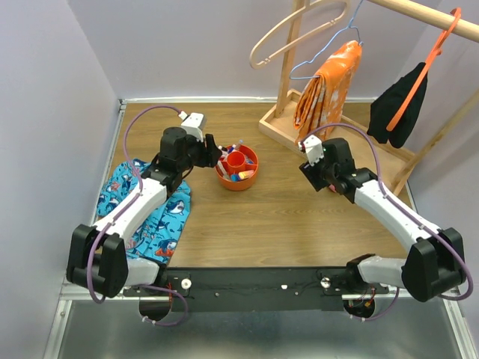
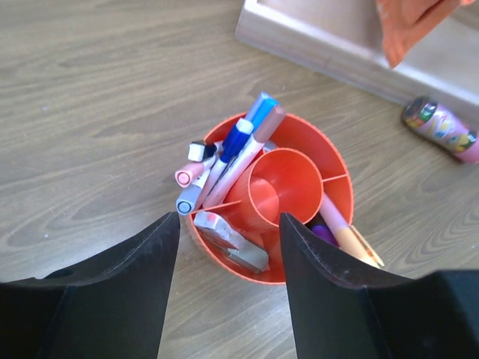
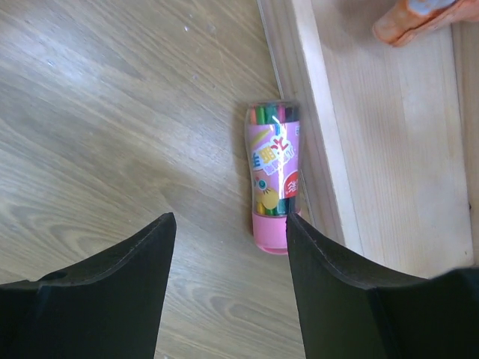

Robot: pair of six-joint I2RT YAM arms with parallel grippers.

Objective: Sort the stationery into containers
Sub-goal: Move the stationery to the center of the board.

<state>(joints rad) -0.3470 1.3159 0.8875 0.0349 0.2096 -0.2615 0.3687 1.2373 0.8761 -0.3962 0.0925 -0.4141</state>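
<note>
— How do the jaws stand?
— The left gripper (image 2: 229, 218) has its two black fingers spread fairly wide with nothing between them. It hangs just above the left rim of the red-orange bowl (image 2: 329, 161). The right gripper (image 3: 229, 218) is spread wide too and holds nothing. It is over bare table, with a pink tube of coloured pens (image 3: 274, 176) lying on its side ahead of it.
— Lying against what?
— The tube is just beside the edge of the wooden rack base (image 3: 314, 149). I can't tell whether they touch.
— And the surface, the room?
— A brown wood-grain table (image 1: 299, 217), with pale lilac walls (image 1: 45, 112) at the left and back. A blue shark-print cloth (image 1: 161, 217) lies at the left, partly under the left arm. At the back right, an orange cloth (image 1: 329, 82) and a black garment (image 1: 400, 105) hang on the rack.
— Where is the bowl?
— Mid-table, a little left of centre, well apart from the tube.
— How does it look?
— Round, with a central cup (image 2: 278, 187) and dividers running out to the rim. The back compartment is crowded with markers (image 2: 217, 168) leaning on one another: blue caps, a pink cap, white barrels. The right compartment holds a pink marker (image 2: 333, 213) and a yellow pen (image 2: 359, 250). The left compartment has a grey-and-white thing (image 2: 228, 239) that I can't identify.
</note>
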